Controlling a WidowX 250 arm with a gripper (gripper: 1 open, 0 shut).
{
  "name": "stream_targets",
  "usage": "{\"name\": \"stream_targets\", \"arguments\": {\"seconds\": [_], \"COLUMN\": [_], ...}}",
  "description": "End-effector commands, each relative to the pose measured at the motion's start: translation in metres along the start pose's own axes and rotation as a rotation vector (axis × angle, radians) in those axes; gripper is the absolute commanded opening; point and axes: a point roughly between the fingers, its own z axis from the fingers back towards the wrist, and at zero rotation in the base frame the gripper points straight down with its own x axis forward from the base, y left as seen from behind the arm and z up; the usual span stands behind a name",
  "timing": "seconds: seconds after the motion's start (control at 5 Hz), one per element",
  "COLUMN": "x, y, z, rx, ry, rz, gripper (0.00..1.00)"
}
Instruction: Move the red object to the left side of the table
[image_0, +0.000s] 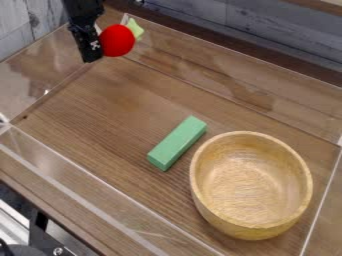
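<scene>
The red object (119, 39), a small round bright red toy fruit with a bit of green at its top, hangs above the far left part of the table (120, 110). My gripper (102, 41), black, comes down from the top left of the camera view and is shut on the fruit, holding it off the wood. Its near fingertip shows plainly at the left of the fruit.
A green rectangular block (177, 143) lies near the middle of the table. A large wooden bowl (251, 183) stands at the front right. Low clear acrylic walls (40, 165) edge the tabletop on all sides.
</scene>
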Motion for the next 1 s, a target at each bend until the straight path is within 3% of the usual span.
{"name": "stream_targets", "arguments": {"seconds": [0.0, 0.2, 0.8], "x": [-0.014, -0.033, -0.041], "y": [0.0, -0.001, -0.022], "z": [0.019, 0.013, -0.009], "rx": [0.063, 0.059, -0.008], "ry": [-0.021, 0.0, 0.057], "rz": [0.079, 0.158, 0.327], "gripper": [0.0, 0.0, 0.0]}}
